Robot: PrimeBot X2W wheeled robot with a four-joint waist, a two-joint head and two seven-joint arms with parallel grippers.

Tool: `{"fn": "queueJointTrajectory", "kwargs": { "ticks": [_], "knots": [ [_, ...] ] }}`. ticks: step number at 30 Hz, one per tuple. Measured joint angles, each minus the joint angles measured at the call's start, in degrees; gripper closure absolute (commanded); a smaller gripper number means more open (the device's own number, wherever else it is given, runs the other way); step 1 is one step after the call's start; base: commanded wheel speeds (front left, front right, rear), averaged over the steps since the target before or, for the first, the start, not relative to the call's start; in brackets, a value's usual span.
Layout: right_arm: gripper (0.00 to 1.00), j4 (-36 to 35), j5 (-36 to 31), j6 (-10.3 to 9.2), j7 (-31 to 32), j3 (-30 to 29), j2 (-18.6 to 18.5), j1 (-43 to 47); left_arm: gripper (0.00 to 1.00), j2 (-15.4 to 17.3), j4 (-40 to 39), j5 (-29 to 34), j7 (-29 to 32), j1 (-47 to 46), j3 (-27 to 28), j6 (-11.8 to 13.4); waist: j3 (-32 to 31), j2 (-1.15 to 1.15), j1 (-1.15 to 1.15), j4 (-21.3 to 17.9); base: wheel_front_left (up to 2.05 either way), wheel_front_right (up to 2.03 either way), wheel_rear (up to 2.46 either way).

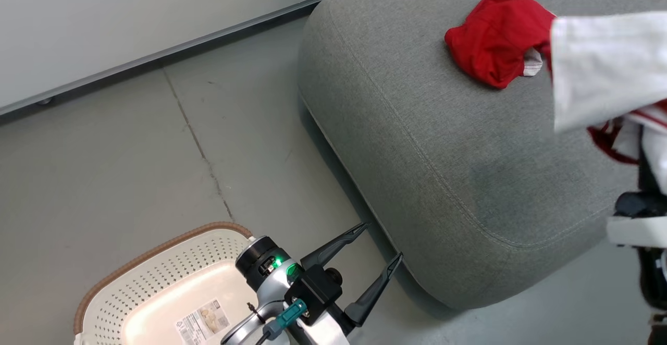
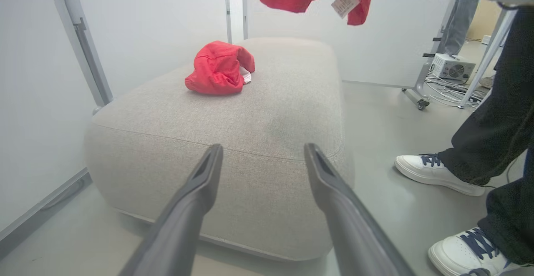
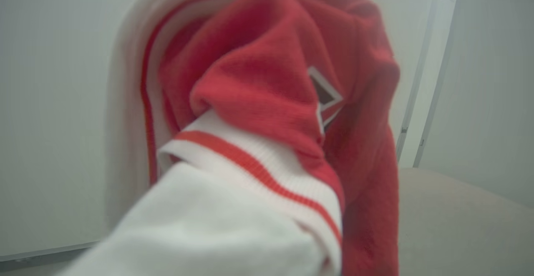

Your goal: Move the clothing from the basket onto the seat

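Head camera above, left wrist low, sharing seat (image 1: 443,142)

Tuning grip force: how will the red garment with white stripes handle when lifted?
Probably floppy: the red garment with white stripes hangs in loose folds. Likely light, dangling above the grey fabric seat. It may crumple on landing, like the plain red garment.

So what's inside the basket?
Only a paper label lies in the basket, with no clothes in the part that shows. The left arm covers one corner and the picture's edge cuts off the rest, so those bits are unknown.
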Motion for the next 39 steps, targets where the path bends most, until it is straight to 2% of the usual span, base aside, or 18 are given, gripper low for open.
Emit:
{"fn": "queueJointTrajectory", "kwargs": {
  "ticks": [4, 9, 14, 19, 27, 39],
  "knots": [
    [1.0, -1.4, 0.9, 0.0, 0.0, -1.6, -5.1, -8.0, 0.0, 1.4, 0.1, 0.5, 0.0, -2.4, -0.2, 0.0, 3.8, 0.0, 0.0, 1.5, 0.0, 0.0, 0.0],
    [1.0, -0.3, 3.2, 0.0, 0.0, -3.3, -9.2, -16.4, 0.0, 2.3, 0.1, 0.9, 0.0, -4.6, -1.0, 0.0, 7.4, 0.0, 0.0, 3.0, 0.0, 0.0, 0.0],
    [1.0, 5.0, 5.1, 0.0, 0.0, -6.4, -12.8, -25.3, 0.0, 3.7, 0.1, 1.3, 0.0, -7.6, -2.3, 0.0, 11.9, 0.0, 0.0, 4.6, 0.0, 0.0, 0.0],
    [1.0, 14.8, 4.9, 0.0, 0.0, -9.2, -16.6, -31.8, 0.0, 3.7, -0.3, 1.4, 0.0, -10.7, -1.9, 0.0, 16.3, 0.0, 0.0, 6.6, 0.0, 0.0, 0.0],
    [1.0, 29.3, 4.8, 0.0, 0.0, -9.1, -19.1, -40.5, 0.0, 4.4, -0.5, 1.8, 0.0, -14.0, -3.4, 0.0, 22.1, 0.0, 0.0, 10.0, 0.0, 0.0, 0.0],
    [1.0, 43.8, 4.8, 0.0, 0.0, -8.4, -20.3, -44.6, 0.0, 4.4, -0.4, 2.0, 0.0, -16.5, -4.7, 0.0, 27.0, 0.0, 0.0, 13.4, 0.0, 0.0, 0.0]
  ]
}}
